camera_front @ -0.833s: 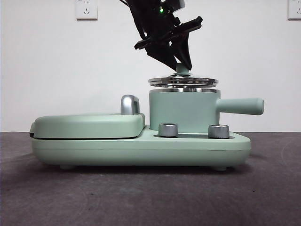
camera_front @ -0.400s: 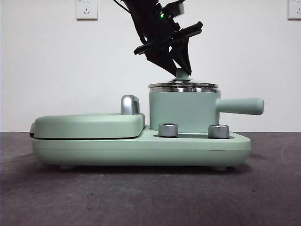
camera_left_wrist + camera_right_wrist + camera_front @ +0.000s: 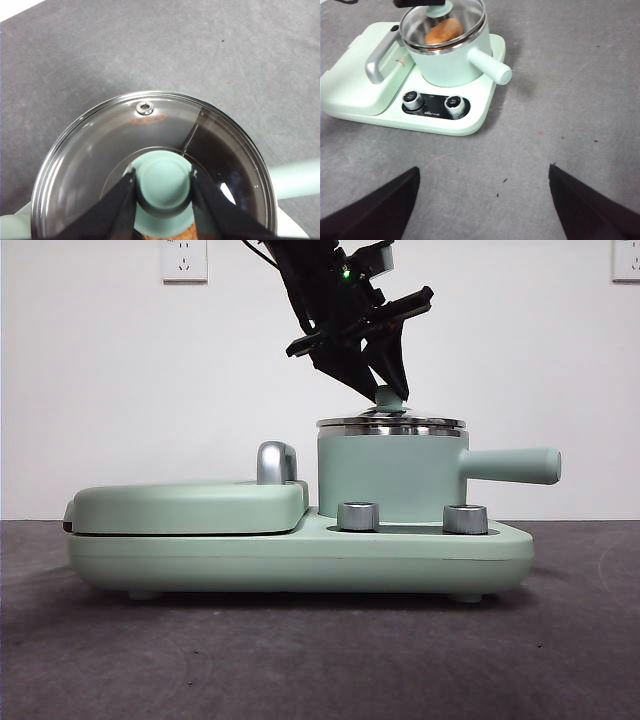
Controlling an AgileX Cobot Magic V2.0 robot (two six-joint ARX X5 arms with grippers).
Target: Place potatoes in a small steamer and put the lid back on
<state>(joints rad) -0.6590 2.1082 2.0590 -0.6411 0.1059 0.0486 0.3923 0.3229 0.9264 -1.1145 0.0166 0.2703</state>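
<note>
We see the left pincer reaching down from above to the steamer, its two black jaws narrowed around the small mint-green knob of the lid. In the left wrist view each jaw presses against a side of the knob, so the pincer is clenched on it, the gap between the jaws only as wide as the knob itself.

The glass lid sits level on the steel rim of the small steamer, with no gap visible between the two rims in the front view. A small steam vent shows near the lid's edge.

The potato lies inside the steamer; we make it out through the glass as an orange-brown lump in the right wrist view.

The steamer stands on the mint-green cooker base, behind two silver dials, with its long straight handle pointing away from the flat griddle cover beside it. The base rests on the grey desk.

The right pincer hovers well apart from the cooker, over bare desk, its jaws spread wide and holding nothing.
</note>
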